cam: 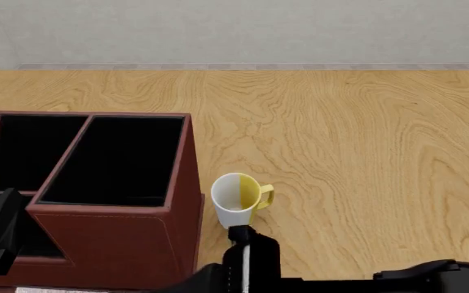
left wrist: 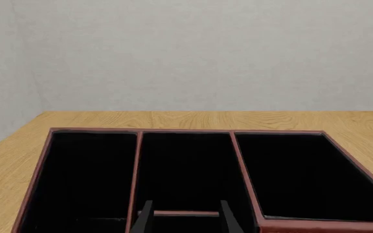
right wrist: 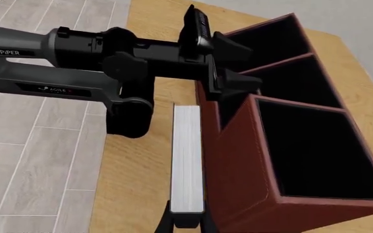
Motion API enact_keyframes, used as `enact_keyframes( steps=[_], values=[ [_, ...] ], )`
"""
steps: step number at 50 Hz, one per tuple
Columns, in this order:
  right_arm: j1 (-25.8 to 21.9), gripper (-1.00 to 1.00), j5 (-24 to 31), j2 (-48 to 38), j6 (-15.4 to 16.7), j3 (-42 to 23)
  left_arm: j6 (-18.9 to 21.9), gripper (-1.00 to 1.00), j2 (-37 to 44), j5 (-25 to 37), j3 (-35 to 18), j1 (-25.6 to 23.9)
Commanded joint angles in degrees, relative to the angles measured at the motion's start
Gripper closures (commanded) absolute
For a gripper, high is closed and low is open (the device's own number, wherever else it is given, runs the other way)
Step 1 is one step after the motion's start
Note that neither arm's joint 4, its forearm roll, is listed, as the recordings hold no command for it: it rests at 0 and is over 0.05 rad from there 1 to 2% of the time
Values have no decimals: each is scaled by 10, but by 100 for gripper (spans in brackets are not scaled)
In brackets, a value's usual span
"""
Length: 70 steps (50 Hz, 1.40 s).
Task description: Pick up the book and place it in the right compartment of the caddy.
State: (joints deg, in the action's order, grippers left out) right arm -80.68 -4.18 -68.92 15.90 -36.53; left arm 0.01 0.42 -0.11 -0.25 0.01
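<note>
Front view: wood-grain table (cam: 365,140), pale grey wall (cam: 234,30) behind.

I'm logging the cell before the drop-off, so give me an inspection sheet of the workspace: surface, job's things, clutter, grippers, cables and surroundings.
Surface: wooden table, light oak grain.
Job's things: book held edge-up outside the caddy, beside its wall; right compartment holds nothing, black-lined.
Clutter: white-and-yellow mug upright on the table, just right of the caddy.
Grippers: right gripper has its fingers shut on the book; left gripper is open above the caddy's middle bay, holding nothing.
Cables: nothing seen.
Surroundings: pale grey wall behind the table; grey tiled floor beside it.
</note>
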Motion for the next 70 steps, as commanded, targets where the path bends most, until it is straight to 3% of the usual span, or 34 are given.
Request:
enact_keyframes(
  steps=[1,15,24,38,47,70],
  values=[
    [3,100,36,52,-13,-3,0,-100,0,0,0,0],
    [-1,100,89,104,-11,-19,0,-100,0,0,0,0],
    [-14,100,122,137,-26,-38,0,-100,0,0,0,0],
    [-5,100,181,173,-4,-74,0,-100,0,0,0,0],
    [-2,100,251,187,8,-142,0,-100,0,0,0,0],
    [-17,100,353,137,17,-313,0,-100,0,0,0,0]
  ],
)
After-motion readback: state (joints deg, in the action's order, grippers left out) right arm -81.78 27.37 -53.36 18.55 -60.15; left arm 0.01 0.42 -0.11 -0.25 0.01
